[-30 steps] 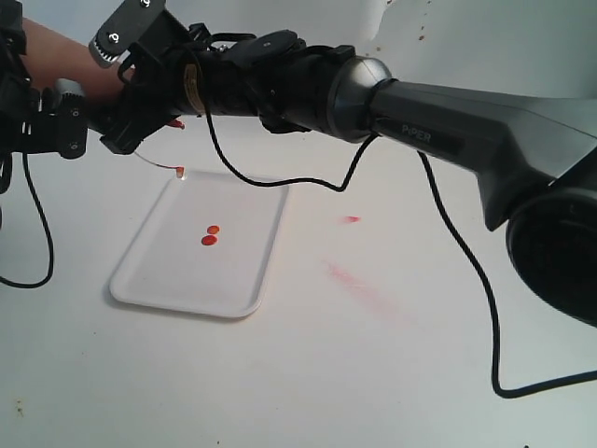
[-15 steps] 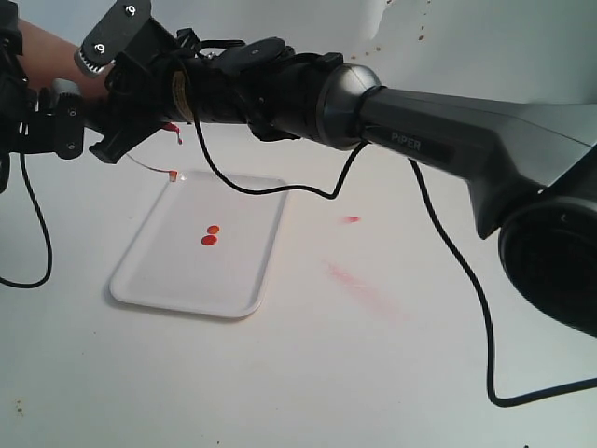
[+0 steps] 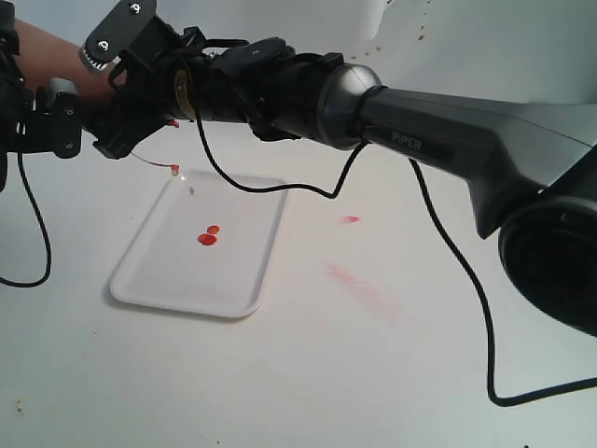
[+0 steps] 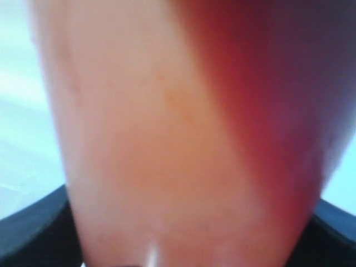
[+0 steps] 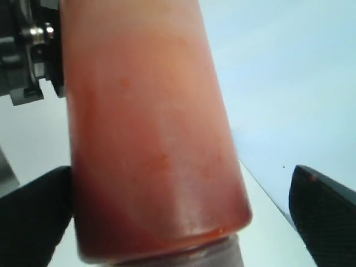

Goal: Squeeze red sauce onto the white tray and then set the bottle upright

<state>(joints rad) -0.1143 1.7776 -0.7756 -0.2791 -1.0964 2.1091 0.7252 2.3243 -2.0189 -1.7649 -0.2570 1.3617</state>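
Observation:
The bottle [image 3: 51, 56] hangs tilted in the air above the white tray's [image 3: 149, 280] far end, its red nozzle [image 3: 173, 122] pointing down toward it. The thin tethered cap [image 3: 176, 169] dangles below. My left gripper [image 3: 42, 117] is shut on the bottle [image 4: 167, 139], which fills its view. My right gripper [image 3: 126, 93] reaches across and straddles the bottle [image 5: 150, 139]. One of its fingers [image 5: 33, 217] touches the bottle, the other finger [image 5: 328, 211] stands apart, so it is open. Red sauce [image 3: 208, 237] lies as small blobs near the tray's middle.
Faint red smears [image 3: 359, 280] and a small red spot [image 3: 350, 219] mark the table right of the tray. The right arm's dark body [image 3: 448, 131] spans the upper view, with black cables [image 3: 448, 261] hanging from it. Small stains dot the back wall.
A drop that hung from the nozzle has fallen, and the lower blob on the tray looks larger. The right gripper's jaws closed in on the bottle and opened again. The bottle has barely shifted.

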